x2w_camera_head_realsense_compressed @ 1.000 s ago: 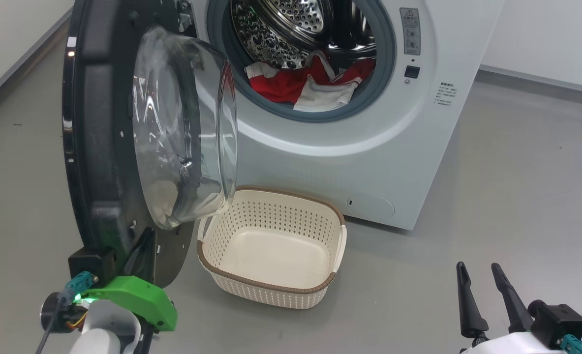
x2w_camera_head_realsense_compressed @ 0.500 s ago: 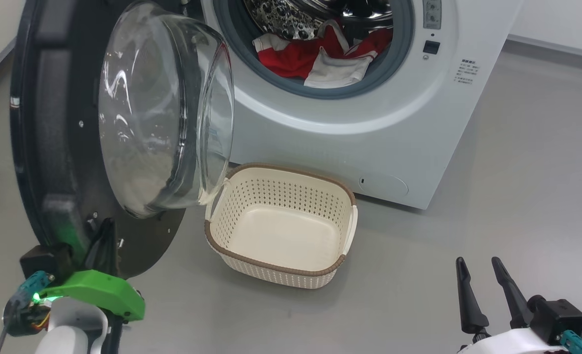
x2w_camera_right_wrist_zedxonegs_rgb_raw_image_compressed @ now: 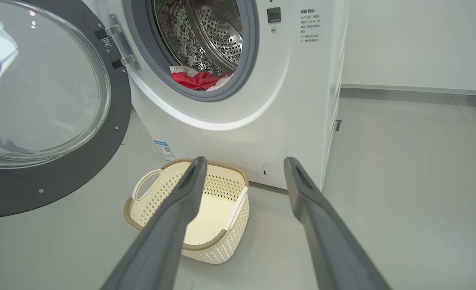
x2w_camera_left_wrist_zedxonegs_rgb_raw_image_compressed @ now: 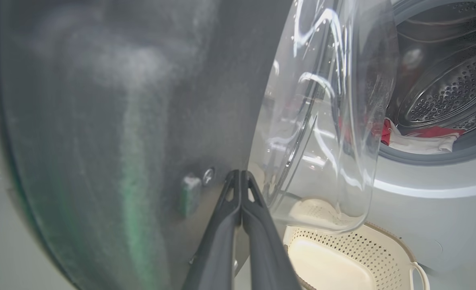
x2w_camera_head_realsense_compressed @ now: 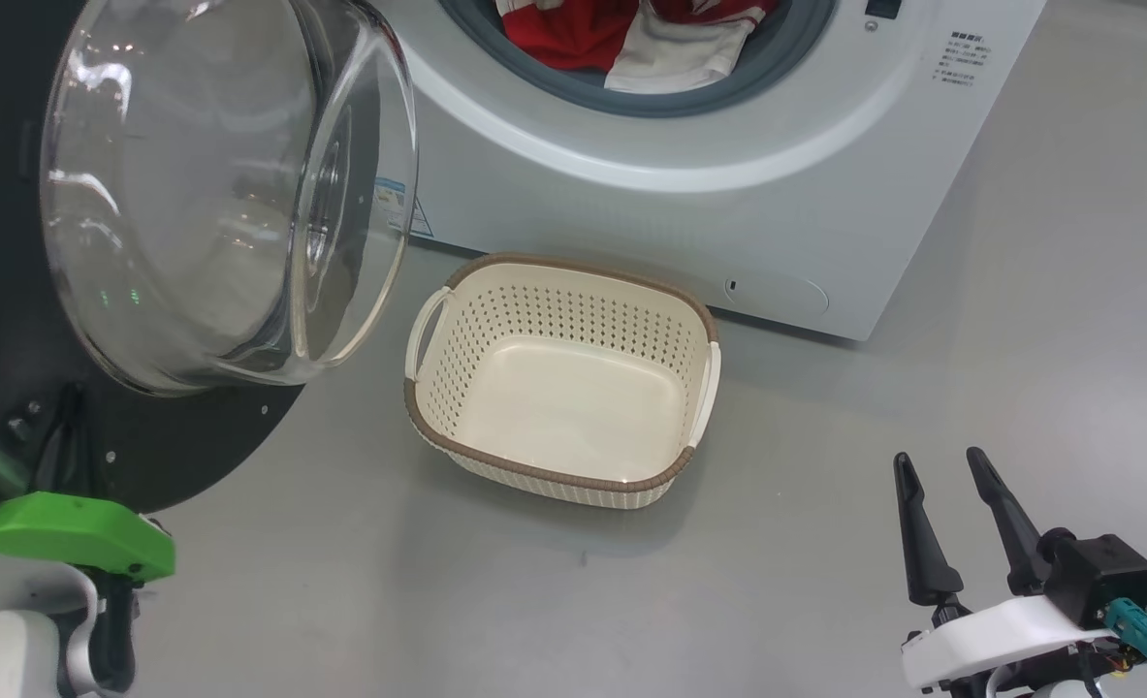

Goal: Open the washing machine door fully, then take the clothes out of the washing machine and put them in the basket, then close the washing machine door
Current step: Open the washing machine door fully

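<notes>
The washing machine door (x2w_camera_head_realsense_compressed: 214,194) has swung wider off the left fingers (x2w_camera_left_wrist_zedxonegs_rgb_raw_image_compressed: 221,229), pressed together, empty; right fingers (x2w_camera_right_wrist_zedxonegs_rgb_raw_image_compressed: 181,201) gape empty. Beyond them the clothes (x2w_camera_right_wrist_zedxonegs_rgb_raw_image_compressed: 193,80) look limp, light: pinch a fold.

No wording here can be read in full. On the white front of the washing machine (x2w_camera_right_wrist_zedxonegs_rgb_raw_image_compressed: 238,133), right of the drum opening and to the right of a dark square button (x2w_camera_right_wrist_zedxonegs_rgb_raw_image_compressed: 274,14), stands a block of small dark print (x2w_camera_right_wrist_zedxonegs_rgb_raw_image_compressed: 309,25): a heading and short lines in Chinese characters, too small to make out. At the front's lower left corner sits a blue-topped label (x2w_camera_right_wrist_zedxonegs_rgb_raw_image_compressed: 164,148) with illegible fine print. A tiny square code sticker (x2w_camera_right_wrist_zedxonegs_rgb_raw_image_compressed: 108,42) sits on the washing machine door (x2w_camera_right_wrist_zedxonegs_rgb_raw_image_compressed: 60,177), on its dark rim beside the hinges.
</notes>
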